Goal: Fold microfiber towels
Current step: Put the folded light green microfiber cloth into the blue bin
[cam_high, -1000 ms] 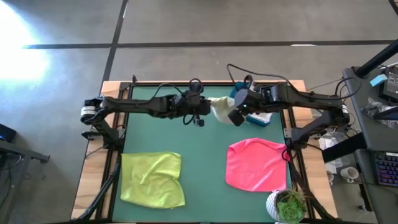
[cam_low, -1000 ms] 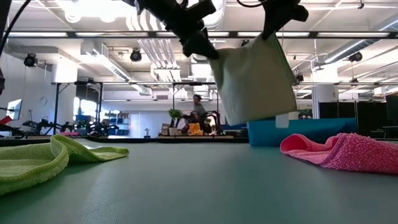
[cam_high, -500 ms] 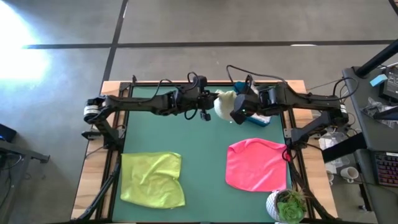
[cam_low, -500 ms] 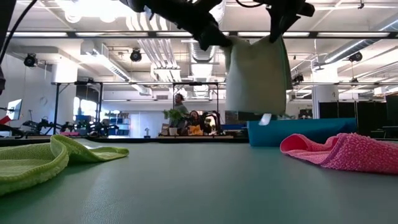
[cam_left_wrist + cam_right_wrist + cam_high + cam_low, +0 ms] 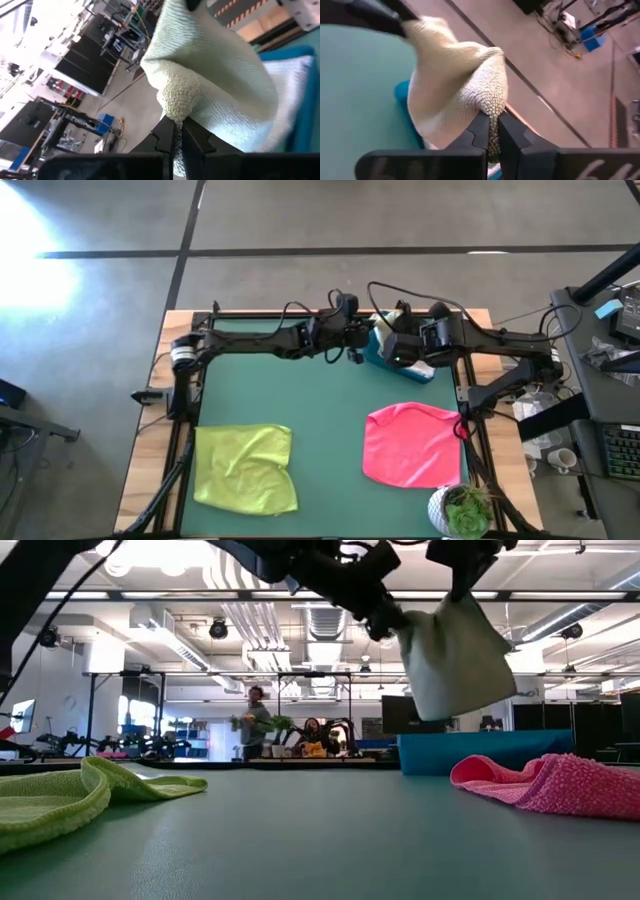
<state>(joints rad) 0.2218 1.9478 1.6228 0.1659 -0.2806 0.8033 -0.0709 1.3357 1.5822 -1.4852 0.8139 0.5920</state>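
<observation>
Pale green terry hangs in the air over the far side of the counter: we see the pale green towel bunched and lifted above the blue bin, well clear of the green surface. From the low camera it droops as a loose folded pouch, wider at the bottom than at the top.

We find the left pincer closed on a corner of that towel, its two dark fingers pinched tight around a nub of fabric. The right pincer is likewise clamped on the same towel, gripping another gathered edge (its fingers meet on the cloth with no gap showing). From above, both arms reach in from their own sides and meet near the bin at the back edge, the two pincers close together.

Nearer the front, the lime green towel lies rumpled on the left part of the counter, and the hot pink towel lies flat on the right part, well apart from each other. We also see a potted plant at the front right corner, just beside the pink towel. Beyond the counter, a person stands in the room.
</observation>
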